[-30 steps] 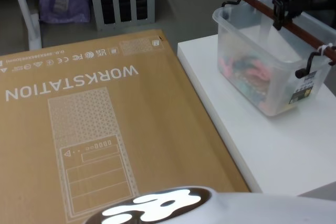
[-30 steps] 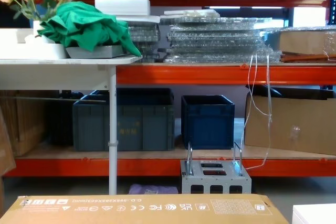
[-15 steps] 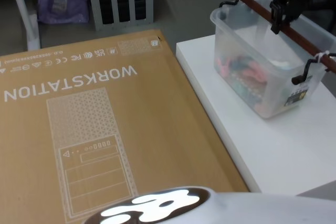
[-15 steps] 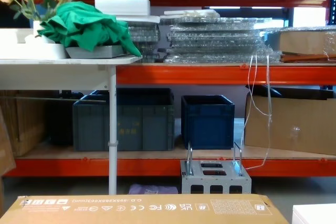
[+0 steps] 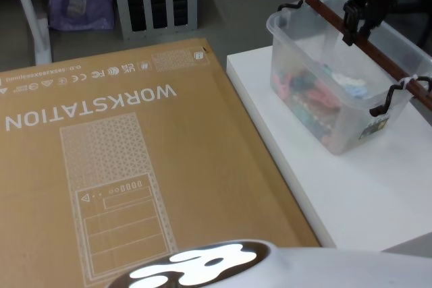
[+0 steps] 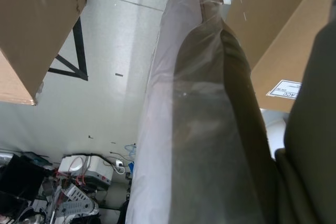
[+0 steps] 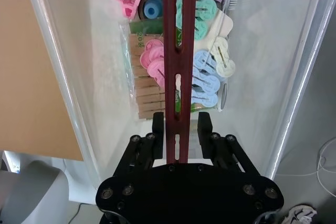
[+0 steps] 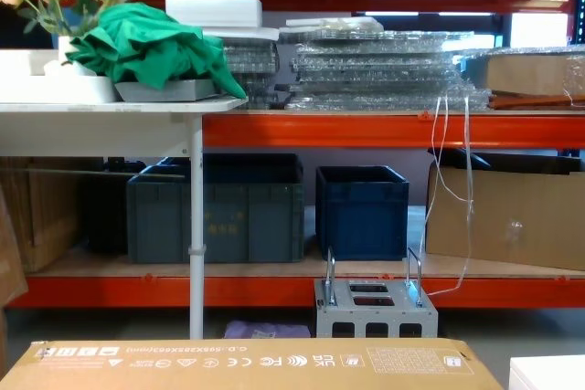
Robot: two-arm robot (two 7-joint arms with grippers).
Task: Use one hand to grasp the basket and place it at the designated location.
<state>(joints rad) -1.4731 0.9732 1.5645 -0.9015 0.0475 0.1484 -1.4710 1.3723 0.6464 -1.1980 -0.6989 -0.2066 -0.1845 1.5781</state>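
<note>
Basket (image 5: 337,92) sits on the white table (image 5: 351,193) right of the cardboard box (image 5: 121,160), right gripper (image 7: 181,124) clamped mid-handle (image 5: 351,32); stiff tub, light clip load, thin bar may tilt it; wrist view best shows the pegs (image 7: 202,77) inside.

Warehouse storeroom: orange racking (image 8: 366,125), blue crates (image 8: 362,211), cartons (image 8: 507,215)

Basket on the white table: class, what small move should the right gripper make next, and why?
Probably a short, steady lift. The right gripper has a finger on each side of the reddish-brown handle, and the basket, holding coloured clips, sits over the white table. Raising it would clear the surface before carrying it on.
</note>
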